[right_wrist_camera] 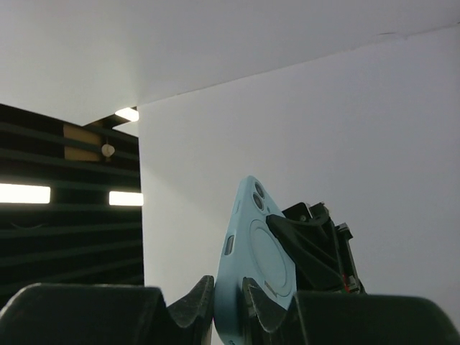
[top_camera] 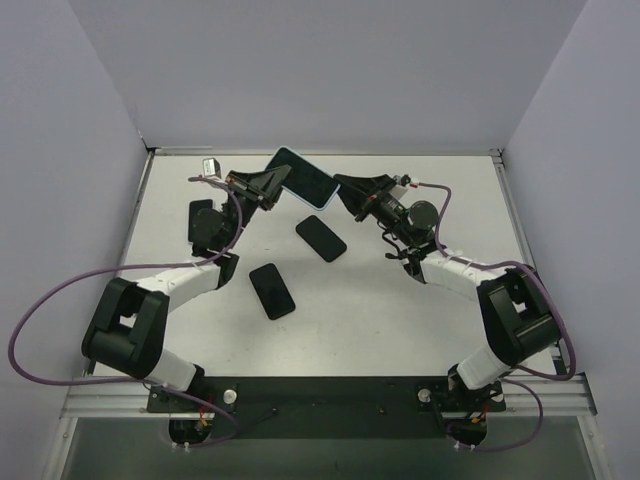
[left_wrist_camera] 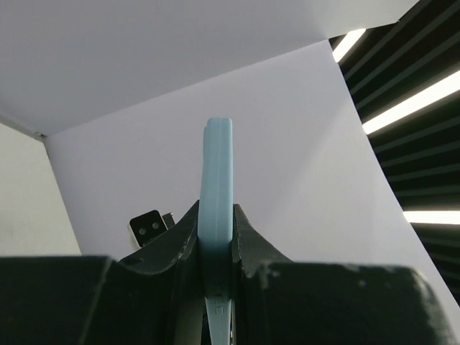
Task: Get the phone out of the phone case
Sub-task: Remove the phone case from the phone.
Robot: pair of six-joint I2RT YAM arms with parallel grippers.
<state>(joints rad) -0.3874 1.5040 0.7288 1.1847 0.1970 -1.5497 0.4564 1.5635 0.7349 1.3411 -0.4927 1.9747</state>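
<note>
Phone case (top_camera: 302, 178): light blue, held up above the far middle of the surface (top_camera: 400, 320), tilted, between the two arms.
Left gripper (top_camera: 270, 185): clamped on the case's left edge, one finger on each face.
Right gripper (top_camera: 345, 190): pinching the case's opposite edge.
Black phone (top_camera: 321, 238): flat on the surface, just nearer than the case.
Second black phone (top_camera: 271, 291): flat, nearer still, apart from the first.
</note>
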